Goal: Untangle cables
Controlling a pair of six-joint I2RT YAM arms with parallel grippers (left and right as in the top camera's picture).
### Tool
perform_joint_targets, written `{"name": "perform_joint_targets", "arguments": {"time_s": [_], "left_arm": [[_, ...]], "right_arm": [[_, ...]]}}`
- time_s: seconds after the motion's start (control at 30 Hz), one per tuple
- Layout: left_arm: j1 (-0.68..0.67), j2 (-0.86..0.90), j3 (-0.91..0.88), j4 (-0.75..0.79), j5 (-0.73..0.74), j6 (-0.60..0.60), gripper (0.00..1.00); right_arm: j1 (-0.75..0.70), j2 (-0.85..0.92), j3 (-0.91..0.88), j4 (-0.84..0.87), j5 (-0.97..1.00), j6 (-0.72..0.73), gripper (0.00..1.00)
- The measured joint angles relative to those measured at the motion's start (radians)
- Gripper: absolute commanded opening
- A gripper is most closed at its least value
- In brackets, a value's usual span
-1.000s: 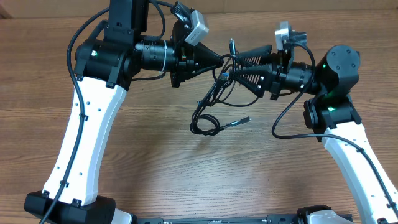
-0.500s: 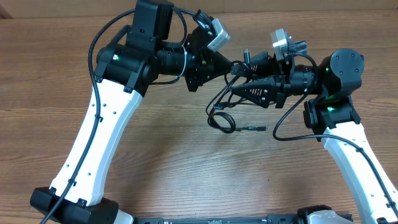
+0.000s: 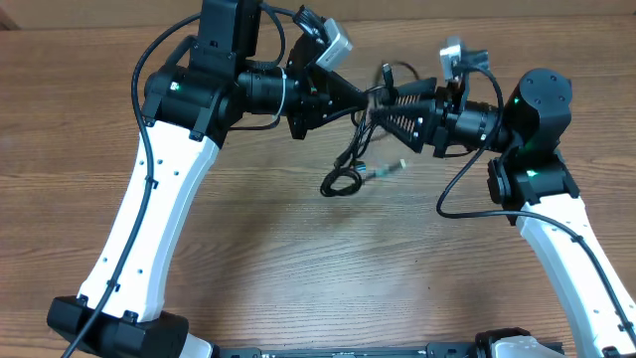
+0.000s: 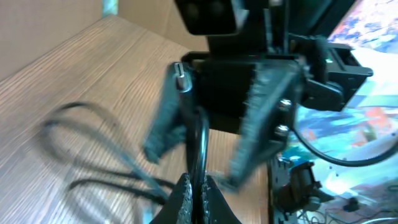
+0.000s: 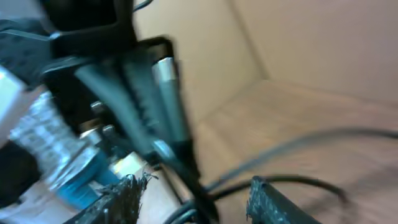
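Observation:
The cables (image 3: 350, 159) are thin black cords hanging in a bunch between the two grippers, with a small loop (image 3: 341, 183) at the bottom and a pale plug tip (image 3: 398, 164) to its right. My left gripper (image 3: 366, 96) is shut on one black cable (image 4: 200, 149), whose silvery plug (image 4: 180, 70) sticks up. My right gripper (image 3: 382, 106) faces it, open. A cable strand (image 5: 198, 198) runs between its spread fingers (image 5: 124, 200), gripped by neither. The wrist views are blurred.
The wooden table (image 3: 298, 268) lies under the hanging cords. Both white arms reach in from the front corners, and each carries its own thicker black wire (image 3: 462, 199). The two grippers stand almost tip to tip above the table's far middle.
The cable bunch has been drawn upward, so its loop and pale plug sit higher and closer to the grippers. My left arm swung right, then back a little. The left grip is unchanged.

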Motion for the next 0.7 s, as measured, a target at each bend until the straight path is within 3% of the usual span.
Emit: {"name": "perform_joint_targets", "arguments": {"time_s": [0.23,0.43,0.7], "left_arm": [[0.011,0.000,0.000,-0.038,0.036,-0.003,0.04],[0.011,0.000,0.000,-0.038,0.053,-0.003,0.04],[0.011,0.000,-0.001,0.014,-0.001,-0.053,0.04]], "right_arm": [[-0.002,0.000,0.000,0.105,0.068,-0.068,0.59],[-0.001,0.000,0.001,-0.013,0.151,-0.176,0.58],[-0.002,0.000,0.001,-0.106,0.213,-0.212,0.44]]}}
